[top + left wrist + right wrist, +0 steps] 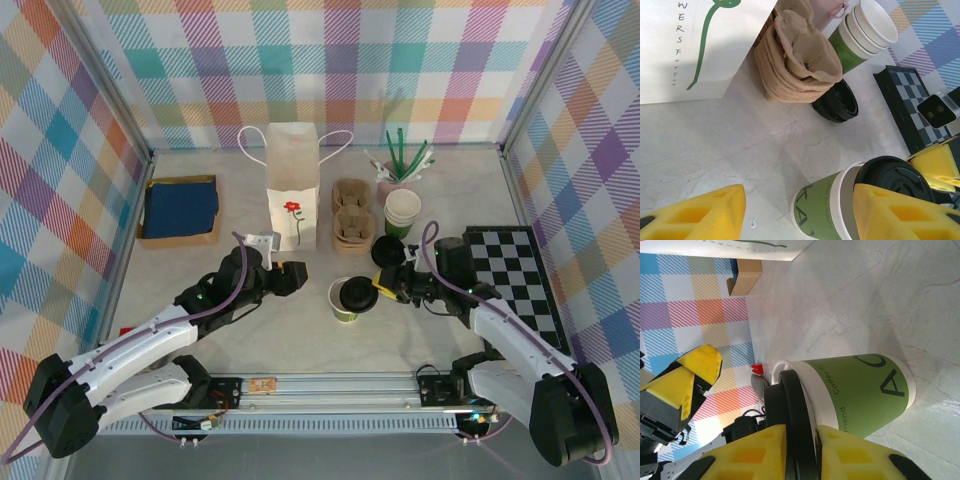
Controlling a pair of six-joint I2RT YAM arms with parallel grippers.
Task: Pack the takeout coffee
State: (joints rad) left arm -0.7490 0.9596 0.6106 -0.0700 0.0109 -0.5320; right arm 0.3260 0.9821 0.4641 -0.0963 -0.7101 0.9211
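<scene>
- Two arms, one gripper each. The left gripper (293,278) has its yellow pads (700,215) spread wide apart and holds nothing; it sits just left of the takeout coffee (345,302), apart from it.
- The right gripper (801,429) comes in from the right, and its pads are clamped on the rim of a black lid (790,410) held partly over that cup, not yet seated.
- One takeout coffee, standing on the table (300,345) near its middle, on the near side of the bag and between the two grippers.
- One white paper bag (293,180), upright at the far middle.
- One checkerboard (512,275), flat at the right.
- One brown tray (180,238) at the far left, with one blue cloth (180,205) in it.
- One stack of brown cup carriers (351,222), just right of the bag.
- One stack of lidless cups (403,212), right of the carriers.
- One pink cup of stirrers (398,180), beyond that stack.
- One loose black lid (386,250), near the stack; possibly several nested, too dark to separate.
</scene>
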